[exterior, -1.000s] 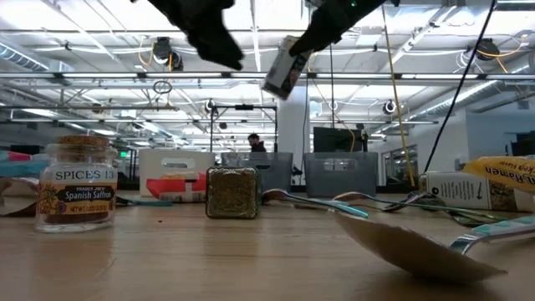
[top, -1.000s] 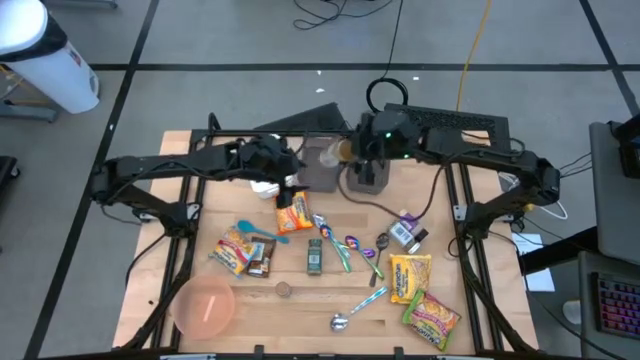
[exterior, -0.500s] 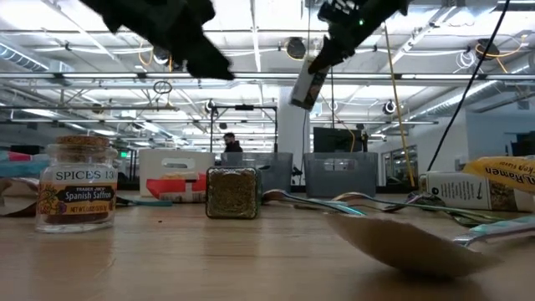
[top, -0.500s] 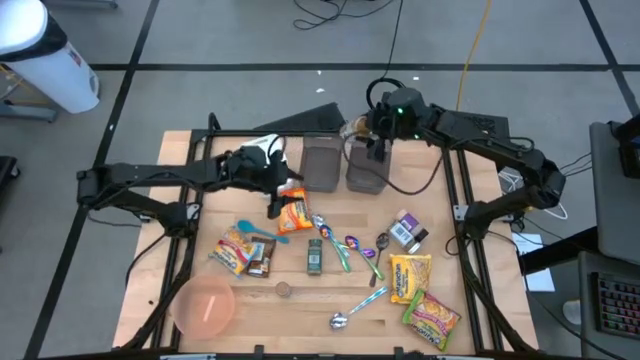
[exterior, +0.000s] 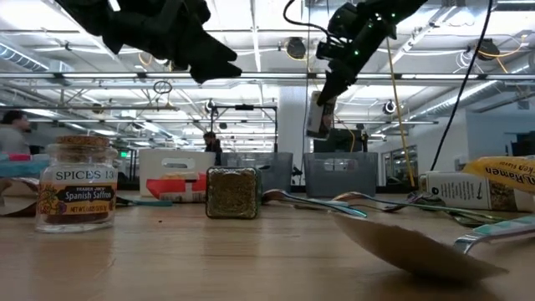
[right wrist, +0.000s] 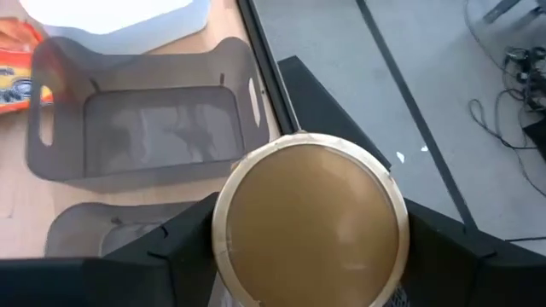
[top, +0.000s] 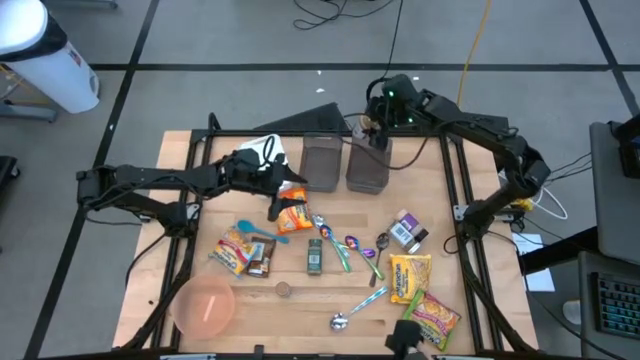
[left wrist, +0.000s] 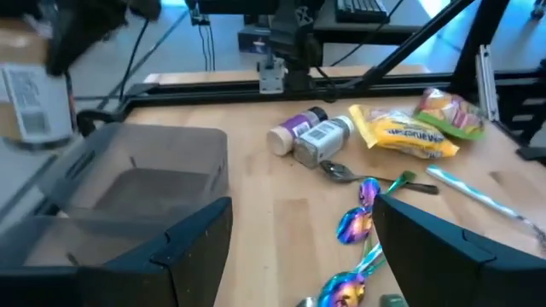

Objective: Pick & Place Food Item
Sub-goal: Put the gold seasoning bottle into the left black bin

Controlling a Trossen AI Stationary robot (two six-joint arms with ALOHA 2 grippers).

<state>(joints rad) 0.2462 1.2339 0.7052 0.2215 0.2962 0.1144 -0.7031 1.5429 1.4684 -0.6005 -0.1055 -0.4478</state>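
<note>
My right arm stretches in from the counter's far right corner, its right end effector (top: 374, 128) raised over the back edge and clamped around a round container (right wrist: 310, 228). From my wrist I see only its flat, gold-brown circular lid with a pale rim filling the gap between my two dark fingers (right wrist: 149, 256). In the low view the container (exterior: 317, 114) hangs tilted high above the counter (top: 300, 300); its label is too blurred to read. Directly below my right end effector sit two smoky translucent plastic bins (right wrist: 145, 128), rectangular, with slot handles in their walls.

My left arm reaches in from the left, elbow low, its left end effector (top: 278, 180) with fingers spread apart and nothing between them, just beside the nearer bin (left wrist: 119, 192) and above an orange snack packet (top: 292, 213).

Farther forward on the wooden counter stands a small glass jar (exterior: 76, 186) reading "SPICES 13" and "Spanish Saffron". A yellow packet (exterior: 510, 174) shows "Ramen". Iridescent metal spoons (left wrist: 358, 223) lie near my left end effector.
</note>
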